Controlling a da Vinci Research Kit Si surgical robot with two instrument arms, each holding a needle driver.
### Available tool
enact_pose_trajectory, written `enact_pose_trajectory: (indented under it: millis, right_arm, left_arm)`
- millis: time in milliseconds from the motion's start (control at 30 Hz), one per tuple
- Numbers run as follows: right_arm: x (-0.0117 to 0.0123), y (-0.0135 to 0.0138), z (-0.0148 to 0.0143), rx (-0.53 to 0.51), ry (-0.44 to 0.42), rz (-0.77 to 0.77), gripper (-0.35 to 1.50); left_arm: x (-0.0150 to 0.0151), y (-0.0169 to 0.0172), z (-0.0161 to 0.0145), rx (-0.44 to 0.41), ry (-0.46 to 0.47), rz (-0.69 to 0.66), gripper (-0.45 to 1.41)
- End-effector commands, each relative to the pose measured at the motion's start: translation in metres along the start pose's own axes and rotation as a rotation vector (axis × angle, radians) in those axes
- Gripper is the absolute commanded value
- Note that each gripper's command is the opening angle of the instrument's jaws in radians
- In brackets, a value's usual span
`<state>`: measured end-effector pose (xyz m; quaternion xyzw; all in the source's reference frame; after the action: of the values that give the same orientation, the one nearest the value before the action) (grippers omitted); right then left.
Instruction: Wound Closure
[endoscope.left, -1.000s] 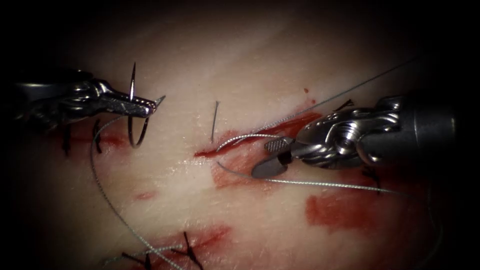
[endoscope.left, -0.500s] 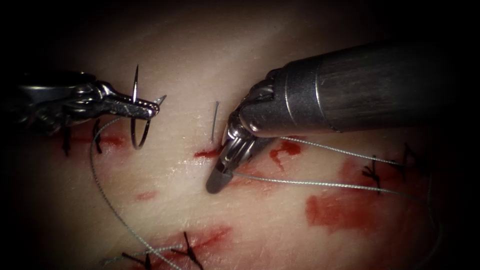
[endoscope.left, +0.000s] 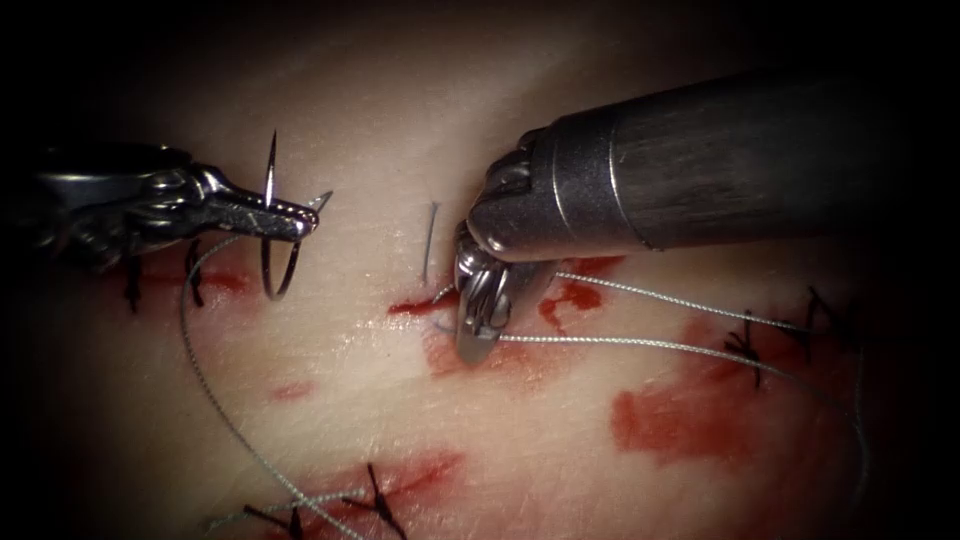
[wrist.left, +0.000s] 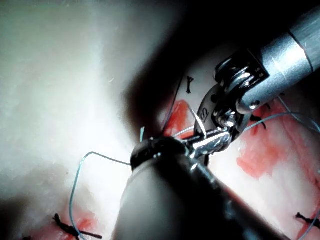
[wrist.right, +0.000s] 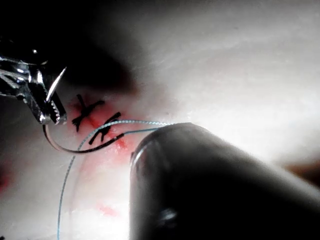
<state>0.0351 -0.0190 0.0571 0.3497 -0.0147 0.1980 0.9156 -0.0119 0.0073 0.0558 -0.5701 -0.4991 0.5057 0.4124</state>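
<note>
**Q:** What does the left arm's tool (endoscope.left: 295, 218) hold, and why so far from the cut?

**A:** Its jaws are clamped on the curved needle (endoscope.left: 268, 235), gripping it partway along the curve. The sharp tip rises above the jaws and the belly of the curve hangs below them. The needle is free of the tissue (endoscope.left: 350, 110), to the left of the cut (endoscope.left: 425, 305). Judged from this placement, the needle is parked where it cannot snag. The thread (endoscope.left: 215, 395) trails from the needle's lower end and sweeps down past the tool towards the dark finished stitches (endoscope.left: 375, 500) below.

**Q:** And the right arm's tool (endoscope.left: 478, 335)?

**A:** It is bent steeply at the wrist, its tip pointing down at the cut, right beside the red fluid (endoscope.left: 680, 415) that stains the tissue. Two strands of thread (endoscope.left: 640, 345) run off to the right from its jaws. The lower strand meets the tip itself, so the jaws appear to be closed on it, though the grip is partly hidden. In the left wrist view the same tool (wrist.left: 220, 137) sits close over the cut with thread (wrist.left: 280, 116) leaving it.

**Q:** What stands just beyond the tip?

**A:** A short cut end of thread (endoscope.left: 430, 240) sticks up from the tissue, just left of the right tool's wrist.
</note>
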Motion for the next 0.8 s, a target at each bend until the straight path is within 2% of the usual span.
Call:
enact_pose_trajectory:
  millis: [33,100,200,233,300,400,567,800]
  right_arm:
    - [0.0002,0.0001,-0.0005,-0.005,0.006,-0.005,-0.35]
    - [-0.0007,0.0003,-0.0014,-0.009,0.003,-0.001,-0.35]
    - [-0.0008,0.0002,-0.002,-0.003,0.002,-0.002,-0.35]
    - [-0.0007,0.0001,-0.0022,-0.001,0.002,0.0,0.32]
    - [-0.0003,-0.0001,-0.0024,-0.001,0.005,0.003,0.59]
    - [0.0006,-0.0004,-0.0023,-0.002,0.006,0.016,0.78]
    - [0.0019,-0.0006,-0.0013,-0.013,0.008,0.033,0.84]
    - [0.0026,-0.0002,0.0011,-0.036,0.01,0.033,0.66]
  left_arm:
    - [-0.0002,-0.0006,0.0004,0.001,-0.001,0.0,-0.45]
    - [-0.0002,-0.0006,0.0004,0.003,-0.003,0.0,-0.45]
    - [-0.0002,-0.0006,0.0004,0.003,-0.003,0.0,-0.45]
    - [-0.0003,-0.0006,0.0004,0.003,-0.003,0.0,-0.45]
    - [-0.0002,-0.0006,0.0004,0.005,-0.005,0.0,-0.45]
    - [-0.0002,-0.0006,0.0004,0.005,-0.005,0.0,-0.45]
    - [-0.0002,-0.0006,0.0004,0.007,-0.007,0.0,-0.45]
    - [-0.0002,-0.0006,0.0004,0.007,-0.007,0.0,-0.45]
